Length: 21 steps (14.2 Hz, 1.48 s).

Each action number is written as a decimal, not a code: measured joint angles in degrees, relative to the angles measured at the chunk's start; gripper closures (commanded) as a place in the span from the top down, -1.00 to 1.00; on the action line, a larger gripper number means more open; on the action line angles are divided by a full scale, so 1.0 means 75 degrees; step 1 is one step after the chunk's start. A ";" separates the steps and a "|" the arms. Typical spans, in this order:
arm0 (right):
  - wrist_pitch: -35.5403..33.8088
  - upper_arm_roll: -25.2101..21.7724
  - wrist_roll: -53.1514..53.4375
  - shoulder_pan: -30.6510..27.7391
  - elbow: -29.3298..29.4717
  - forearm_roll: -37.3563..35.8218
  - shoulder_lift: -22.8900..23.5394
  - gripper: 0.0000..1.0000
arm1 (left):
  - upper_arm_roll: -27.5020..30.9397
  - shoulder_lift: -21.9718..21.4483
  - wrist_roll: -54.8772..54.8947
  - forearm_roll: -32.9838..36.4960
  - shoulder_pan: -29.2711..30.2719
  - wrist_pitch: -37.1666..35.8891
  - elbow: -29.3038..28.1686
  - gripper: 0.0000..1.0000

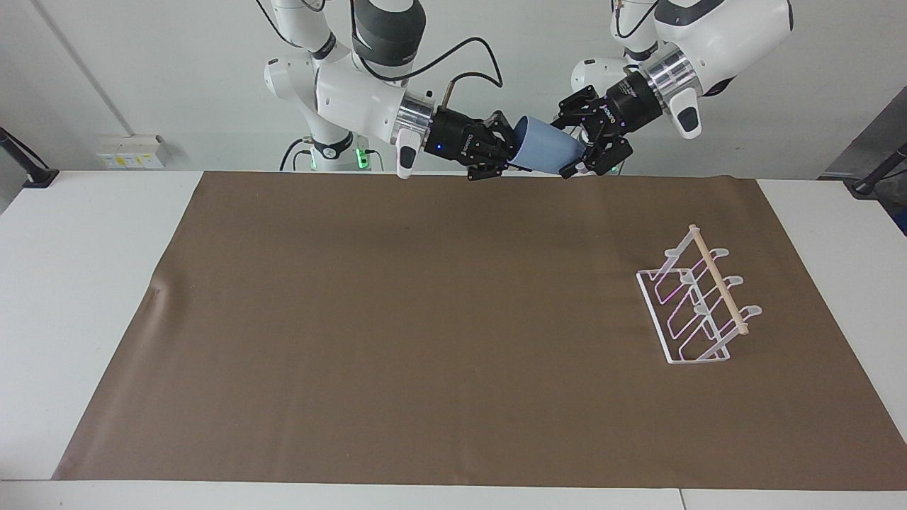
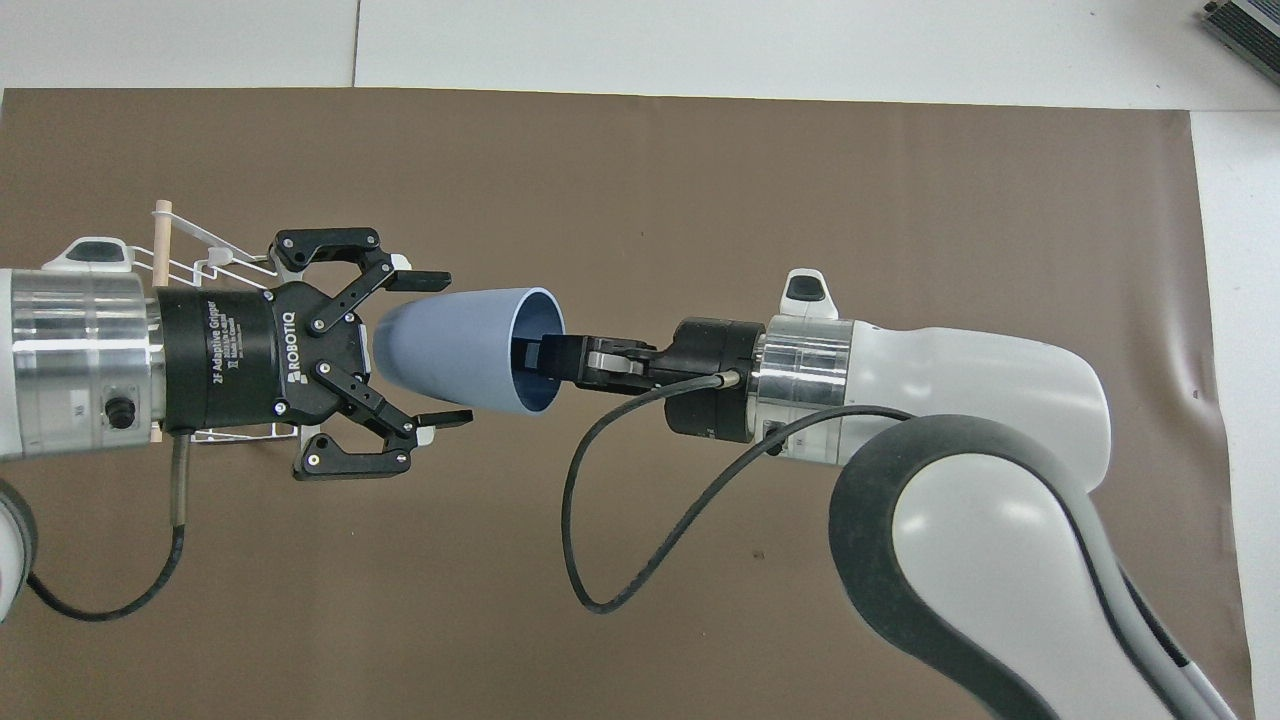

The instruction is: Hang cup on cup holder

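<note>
Light-blue matte tapered cup (image 1: 545, 150) is up in the air, lying on its side over the brown mat, approx mid-table. Mouth points toward the right arm's end, narrow base toward the left arm's end.

Right gripper (image 2: 545, 358) has the cup by its rim: in the overhead view one finger sits inside the mouth, pinching the wall w/ the other finger outside, so it's closed on the cup. Right arm comes in roughly level.

Left gripper (image 2: 432, 348) is at the cup's base end w/ fingers spread wide. One fingertip (image 2: 425, 281) sits just beside the cup's wall on one side; the other is beside the opposite side, so the narrow base is between the open fingers. Whether the pads actually touch the cup can't be told. In the facing view the left gripper (image 1: 582, 156) angles down toward the cup from the arm's raised wrist.

Small white wire cup holder w/ slanted loop prongs and a light wooden rod on top (image 1: 698, 304) stands on the mat toward the left arm's end of the table, well apart from the cup. In the overhead view the left gripper's body covers most of the holder (image 2: 185, 245).
</note>
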 measured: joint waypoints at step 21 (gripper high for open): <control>0.0888 0.0010 0.1311 0.0208 -0.0011 0.0000 -0.0007 0.95 | 0.0148 -0.0010 0.0464 0.1464 0.0234 -0.0425 0.0006 -1.00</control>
